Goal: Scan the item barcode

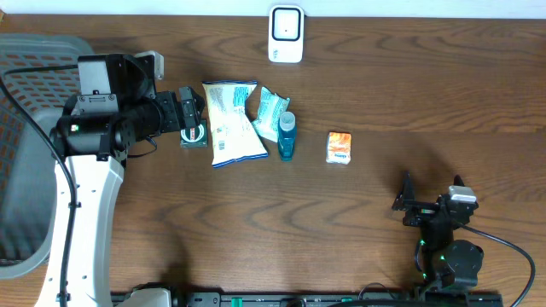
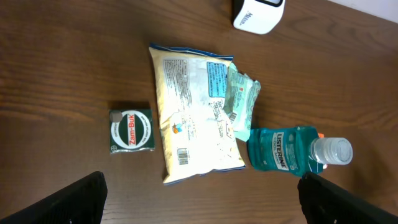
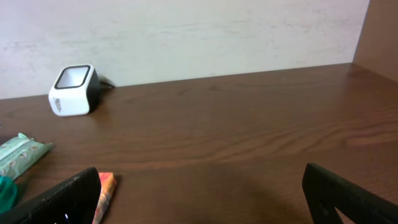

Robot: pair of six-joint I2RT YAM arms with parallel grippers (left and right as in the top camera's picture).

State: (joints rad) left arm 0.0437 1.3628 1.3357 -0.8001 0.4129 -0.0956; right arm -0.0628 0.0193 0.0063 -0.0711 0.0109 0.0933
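Zam-Buk box (image 2: 131, 131) small, green; round white label; lying flat.

The left arm (image 1: 90, 183) has a long white link, black motor housings and a small green light (image 1: 75, 128), with a black cable (image 1: 43, 145) alongside. The right arm (image 1: 444, 247) is black, with green lights and a pale grey block (image 1: 461, 198) on top. The left claw (image 1: 194, 124) and right claw (image 1: 401, 198) have matte black fingers (image 2: 68, 199).

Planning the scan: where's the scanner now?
Overhead view: the white scanner sits centrally at the far edge, beyond the snack bag and mouthwash bottle.
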